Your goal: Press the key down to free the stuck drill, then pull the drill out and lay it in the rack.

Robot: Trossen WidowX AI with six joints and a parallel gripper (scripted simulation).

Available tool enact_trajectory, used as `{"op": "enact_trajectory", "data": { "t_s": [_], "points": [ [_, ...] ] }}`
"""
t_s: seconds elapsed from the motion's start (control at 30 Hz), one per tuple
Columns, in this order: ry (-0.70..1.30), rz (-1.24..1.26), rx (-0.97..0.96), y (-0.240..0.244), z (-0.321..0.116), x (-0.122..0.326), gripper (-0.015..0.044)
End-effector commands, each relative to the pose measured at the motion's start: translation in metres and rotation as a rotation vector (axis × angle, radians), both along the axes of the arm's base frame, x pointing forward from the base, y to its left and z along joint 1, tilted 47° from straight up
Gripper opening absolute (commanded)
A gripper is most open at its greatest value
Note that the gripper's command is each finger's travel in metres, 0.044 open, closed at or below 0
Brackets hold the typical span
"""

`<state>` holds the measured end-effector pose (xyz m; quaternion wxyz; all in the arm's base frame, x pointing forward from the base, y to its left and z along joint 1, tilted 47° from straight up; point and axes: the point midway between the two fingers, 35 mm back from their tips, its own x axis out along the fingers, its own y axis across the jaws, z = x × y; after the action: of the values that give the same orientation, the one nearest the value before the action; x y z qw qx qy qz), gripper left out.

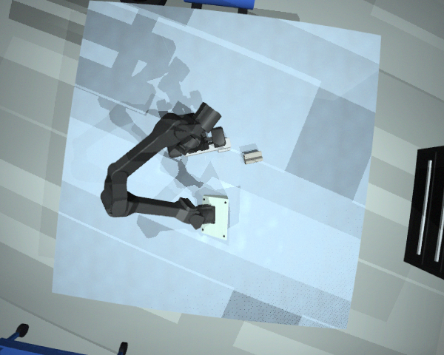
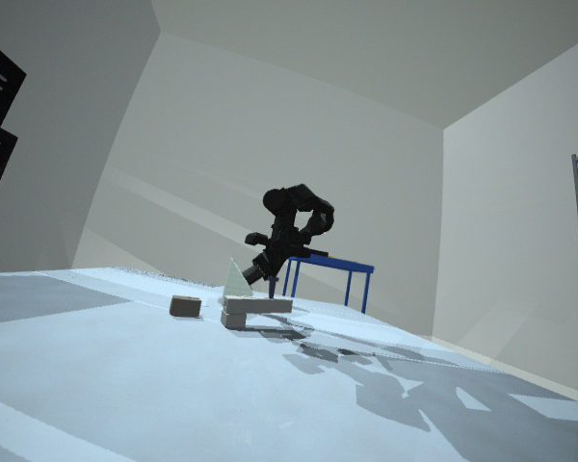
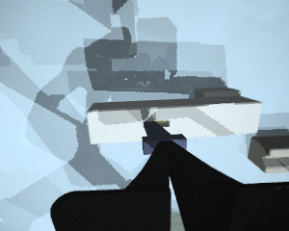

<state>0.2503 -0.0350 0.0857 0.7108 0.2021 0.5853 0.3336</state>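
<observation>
- Tool (image 3: 170,146): matte black fingers pressed together, holding nothing, tips on the small dark-blue key (image 3: 164,143).
- Pale rectangular block (image 3: 173,120): houses the key; drill not discernible.
- Stepped beige rack (image 1: 252,155): nearby on the pale-blue surface (image 1: 291,244).

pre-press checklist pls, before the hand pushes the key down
1. Hand shut, holding nothing: ok.
2. Hand lined up over the dark blue key: ok in the wrist view.
3. Tips touching the key: cannot tell, they cover it.
4. Drill seated in the pale block: cannot tell, only a small yellowish spot shows.
5. Rack apart from the block and unobstructed: ok.
6. Key already pressed down: cannot tell.
</observation>
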Motion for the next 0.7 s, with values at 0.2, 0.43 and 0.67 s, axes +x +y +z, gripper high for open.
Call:
{"op": "enact_trajectory", "data": {
  "t_s": [0.2, 0.43, 0.67],
  "points": [
    [0.039, 0.029, 0.013, 0.0130, -0.0116, -0.0062, 0.0000],
    [0.039, 0.029, 0.014, 0.0151, -0.0134, -0.0064, 0.0000],
    [0.039, 0.029, 0.014, 0.0179, -0.0157, -0.0065, 0.0000]
  ]
}}
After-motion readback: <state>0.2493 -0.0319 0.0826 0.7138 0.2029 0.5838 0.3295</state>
